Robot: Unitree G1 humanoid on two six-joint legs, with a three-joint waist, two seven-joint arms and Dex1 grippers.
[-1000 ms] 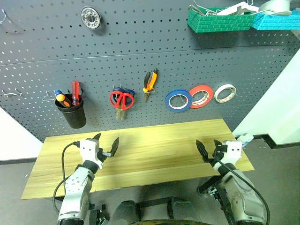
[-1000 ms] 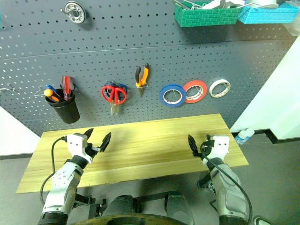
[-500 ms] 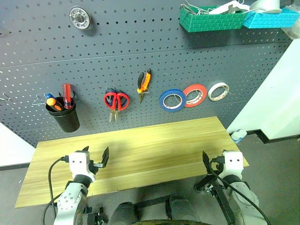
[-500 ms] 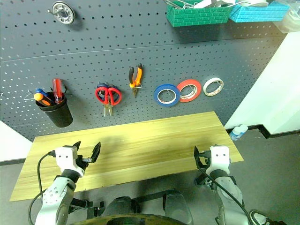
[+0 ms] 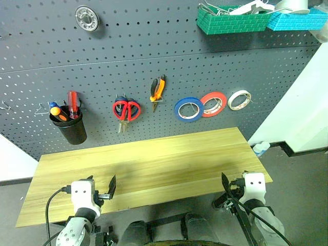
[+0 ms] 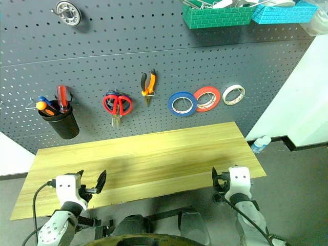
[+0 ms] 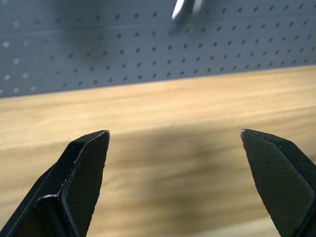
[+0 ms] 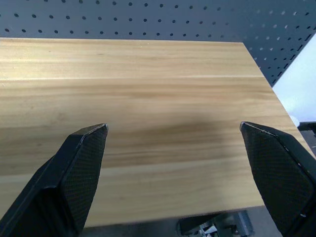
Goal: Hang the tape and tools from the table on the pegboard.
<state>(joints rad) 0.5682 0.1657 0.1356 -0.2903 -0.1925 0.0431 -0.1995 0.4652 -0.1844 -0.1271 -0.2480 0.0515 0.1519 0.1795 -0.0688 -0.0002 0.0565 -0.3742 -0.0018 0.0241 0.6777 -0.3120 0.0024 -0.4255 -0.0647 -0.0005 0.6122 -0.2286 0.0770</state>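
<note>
Both arms have drawn back toward me to the table's (image 5: 154, 159) near edge | left gripper (image 5: 102, 187) and right gripper (image 5: 231, 185): fingers wide, empty | pegboard (image 5: 154, 46): one blue tape (image 5: 188, 109), one red scissors (image 5: 126, 109), one pliers (image 5: 158, 90), one slim screwdriver (image 5: 58, 112) in the black cup (image 5: 73, 129) | I read no lettering.

Blue-handled scissors (image 5: 122, 99) mostly hidden behind red-handled scissors (image 5: 126, 109)

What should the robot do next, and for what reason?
Probably nothing more than lowering both arms to rest. The blue tape, red scissors, pliers and slim screwdriver are on the pegboard, the table is bare, and the left pincer and right pincer are open, holding nothing.
</note>
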